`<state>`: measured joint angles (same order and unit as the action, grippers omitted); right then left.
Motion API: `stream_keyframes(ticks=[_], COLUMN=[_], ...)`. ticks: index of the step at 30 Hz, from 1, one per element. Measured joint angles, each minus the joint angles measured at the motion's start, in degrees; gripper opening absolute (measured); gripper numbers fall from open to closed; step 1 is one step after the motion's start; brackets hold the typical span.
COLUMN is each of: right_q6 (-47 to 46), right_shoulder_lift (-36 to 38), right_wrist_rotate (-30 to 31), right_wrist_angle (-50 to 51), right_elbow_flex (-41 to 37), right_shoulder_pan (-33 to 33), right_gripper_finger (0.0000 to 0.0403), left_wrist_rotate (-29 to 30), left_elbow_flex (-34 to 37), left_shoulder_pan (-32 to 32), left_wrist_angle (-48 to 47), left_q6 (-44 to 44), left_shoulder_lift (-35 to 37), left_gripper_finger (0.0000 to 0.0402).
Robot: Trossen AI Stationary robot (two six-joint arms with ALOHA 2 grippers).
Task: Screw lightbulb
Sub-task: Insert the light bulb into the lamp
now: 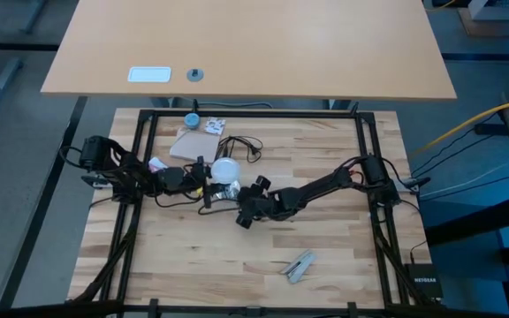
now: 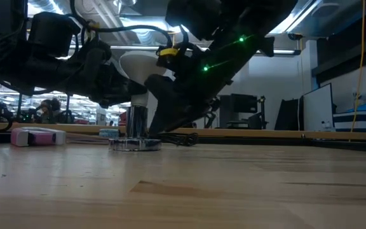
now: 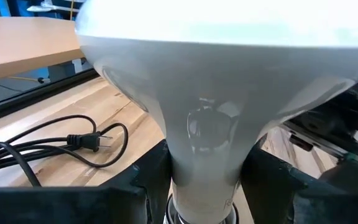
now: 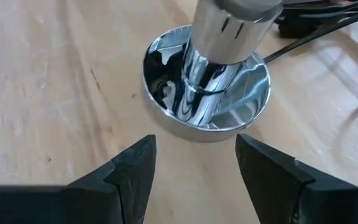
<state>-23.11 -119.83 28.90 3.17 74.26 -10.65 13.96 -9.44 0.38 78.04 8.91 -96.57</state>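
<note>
From above, the lightbulb (image 1: pixel 225 169) sits upright near the middle of the wooden counter (image 1: pixel 325 256), on top of the chrome lamp base, with the left claw (image 1: pixel 203 179) at its neck from the left and the right claw (image 1: pixel 238 200) just beside the base on the other side; the black cord (image 1: pixel 244 145) trails off behind. At counter height you can see the bulb's white globe (image 2: pixel 140 67) sitting over the shiny post of the lamp base (image 2: pixel 135 135), so it looks like the neck is already in the socket, though how many turns are in I can't tell, dark arm parts crowd the joint. Left wrist cam is the best one: the bulb (image 3: pixel 219 93) fills the shot and the left claw (image 3: pixel 204 180) has its two dark fingers (image 3: pixel 148 174) clamped on the narrow neck right above the metal collar, so that claw is gripping the bulb. Right wrist cam shows the right claw (image 4: pixel 194 165) spread open and holding nothing, aimed at the chrome base (image 4: pixel 207 87) but not touching it. My guess: bulb is placed and the screwing is underway or about to be, tightening and letting go are what's left
</note>
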Motion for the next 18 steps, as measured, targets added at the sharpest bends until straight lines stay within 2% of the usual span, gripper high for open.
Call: stream_keyframes(ticks=[9,18], right_q6=[1.13,0.50], right_shoulder_lift=[2.59,3.93], right_wrist_rotate=[0.64,0.83], right_wrist_angle=[1.57,2.87], right_elbow_flex=[0.00,0.07], right_shoulder_pan=[0.14,-1.05], right_gripper_finger=[0.0225,0.0225], left_wrist_rotate=[0.20,0.00], left_elbow_flex=[-3.77,-5.74], left_shoulder_pan=[-3.42,-3.78], left_wrist_angle=[-3.04,-6.47], left_q6=[-1.23,-1.83], left_shoulder_lift=[-0.11,-0.02], left_gripper_finger=[0.0157,0.0157])
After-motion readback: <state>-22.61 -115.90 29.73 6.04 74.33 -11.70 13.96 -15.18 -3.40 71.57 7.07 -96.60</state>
